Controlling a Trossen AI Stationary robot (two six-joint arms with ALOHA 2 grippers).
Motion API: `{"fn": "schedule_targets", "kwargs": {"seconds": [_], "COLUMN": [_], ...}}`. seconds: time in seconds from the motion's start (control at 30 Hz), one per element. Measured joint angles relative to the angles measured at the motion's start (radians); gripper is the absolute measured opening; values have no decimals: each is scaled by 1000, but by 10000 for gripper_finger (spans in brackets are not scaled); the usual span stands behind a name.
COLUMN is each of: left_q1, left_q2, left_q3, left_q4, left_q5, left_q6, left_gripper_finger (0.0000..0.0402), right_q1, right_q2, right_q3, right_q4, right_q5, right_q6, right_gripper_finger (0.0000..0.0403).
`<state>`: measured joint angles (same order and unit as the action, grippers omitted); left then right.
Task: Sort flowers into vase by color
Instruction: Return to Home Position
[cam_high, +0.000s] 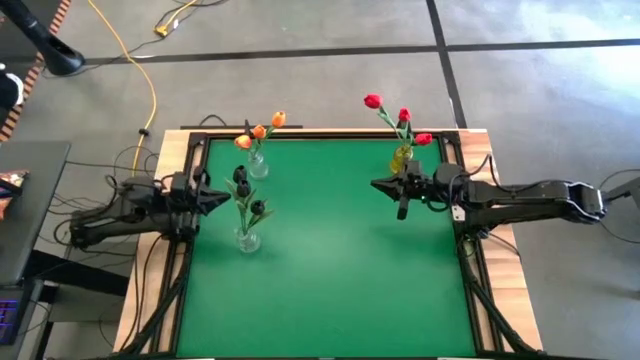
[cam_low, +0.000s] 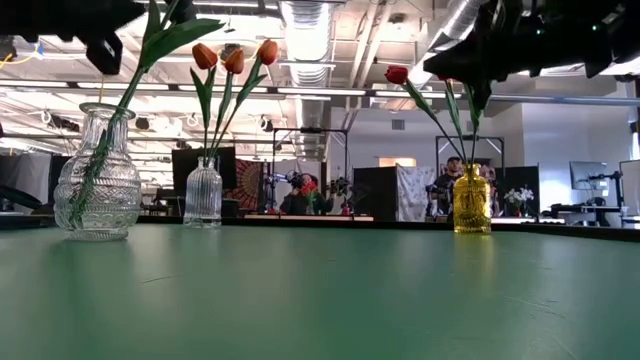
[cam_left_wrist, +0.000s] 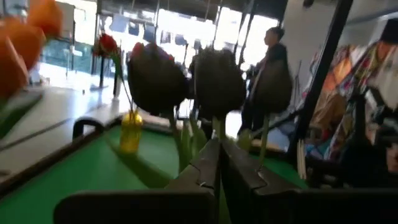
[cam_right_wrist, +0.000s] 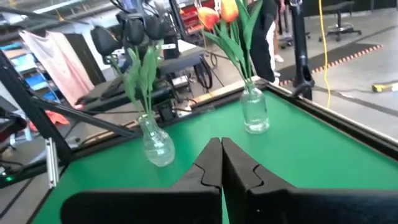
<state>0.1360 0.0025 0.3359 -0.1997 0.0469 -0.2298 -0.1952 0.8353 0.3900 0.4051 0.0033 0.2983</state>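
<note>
While both arms are stretched inward from the sides of the green table (cam_high: 330, 280), the left gripper (cam_high: 218, 198) and right gripper (cam_high: 384, 185) are clenched on nothing. Black flowers (cam_high: 242, 180) are stood in a clear vase (cam_high: 246, 240) just beside the left jaws, orange flowers (cam_high: 259, 131) in a second clear vase (cam_high: 257, 167), red flowers (cam_high: 404, 117) in a yellow vase (cam_high: 401, 158) near the right jaws
</note>
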Motion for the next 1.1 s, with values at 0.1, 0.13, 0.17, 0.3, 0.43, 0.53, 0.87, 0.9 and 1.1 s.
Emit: {"fn": "schedule_targets", "kwargs": {"seconds": [0.1,0.13,0.17,0.3,0.43,0.53,0.87,0.9,1.1], "left_q1": [0,0,0,0,0,0,0,0,0], "left_q2": [2,-1,-1,1,1,1,1,1,1], "left_q3": [-35,-50,-62,-117,-152,-167,-264,-273,-304], "left_q4": [41,55,61,117,129,129,197,208,219], "left_q5": [32,37,37,51,53,53,58,58,58], "left_q6": [1,1,0,-20,-44,-51,-99,-100,-88], "left_gripper_finger": [0,0,0,0,0,0,0,0,0], "right_q1": [-13,-19,-21,-40,-58,-67,-90,-89,-89], "right_q2": [-2,-2,-2,-2,-2,-6,-5,-5,-5], "right_q3": [-6,-6,-6,-6,-6,-6,-6,-6,-5], "right_q4": [-12,-12,-13,-12,-13,-16,-38,-38,-38], "right_q5": [-6,-7,-8,-40,-77,-79,-84,-85,-86], "right_q6": [1,1,1,0,0,-7,-10,-10,-10], "right_gripper_finger": [25,26,27,27,25,26,26,26,26]}}
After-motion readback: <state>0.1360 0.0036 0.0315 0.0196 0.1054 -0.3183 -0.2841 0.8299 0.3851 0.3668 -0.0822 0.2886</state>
